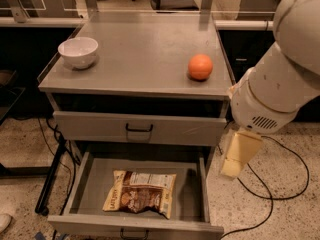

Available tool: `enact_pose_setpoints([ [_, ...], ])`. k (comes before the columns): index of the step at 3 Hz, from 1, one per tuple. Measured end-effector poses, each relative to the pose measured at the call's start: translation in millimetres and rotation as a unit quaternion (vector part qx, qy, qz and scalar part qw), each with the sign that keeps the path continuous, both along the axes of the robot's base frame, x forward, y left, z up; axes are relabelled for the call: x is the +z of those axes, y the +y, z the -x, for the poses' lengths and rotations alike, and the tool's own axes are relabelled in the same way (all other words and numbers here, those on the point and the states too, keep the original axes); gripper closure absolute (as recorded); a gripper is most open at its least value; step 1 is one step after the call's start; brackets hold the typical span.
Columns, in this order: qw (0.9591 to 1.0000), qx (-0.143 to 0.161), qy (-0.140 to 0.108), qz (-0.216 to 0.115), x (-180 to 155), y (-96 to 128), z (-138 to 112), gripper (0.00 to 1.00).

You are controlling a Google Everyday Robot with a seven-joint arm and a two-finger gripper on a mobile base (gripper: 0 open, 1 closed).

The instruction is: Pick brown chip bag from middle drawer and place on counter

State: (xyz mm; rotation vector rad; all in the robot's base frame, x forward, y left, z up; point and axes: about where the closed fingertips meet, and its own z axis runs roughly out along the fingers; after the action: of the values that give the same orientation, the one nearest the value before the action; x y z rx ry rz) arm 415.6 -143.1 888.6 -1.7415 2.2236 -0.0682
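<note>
The brown chip bag (pixel 141 193) lies flat in the open middle drawer (pixel 90 186), its white label panel facing up, left of the drawer's centre. The counter (pixel 140 54) is the grey cabinet top above. My arm (pixel 280 79) comes in from the upper right. My gripper (pixel 239 155), a pale yellow piece, hangs below it just right of the cabinet, level with the drawer's right wall. It is above and to the right of the bag and does not touch it. Nothing shows in it.
A white bowl (pixel 78 52) stands at the counter's left and an orange ball (pixel 200 67) at its right. The upper drawer (pixel 140 129) is closed. Black cables (pixel 280 184) lie on the speckled floor to the right.
</note>
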Motion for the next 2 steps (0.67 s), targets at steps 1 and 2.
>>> enact_pose_setpoints([
  [1,0.9999,-0.002,0.011,-0.004,-14,8,5,0.0],
  [2,0.9992,0.024,0.027,-0.014,-49,39,13,0.0],
])
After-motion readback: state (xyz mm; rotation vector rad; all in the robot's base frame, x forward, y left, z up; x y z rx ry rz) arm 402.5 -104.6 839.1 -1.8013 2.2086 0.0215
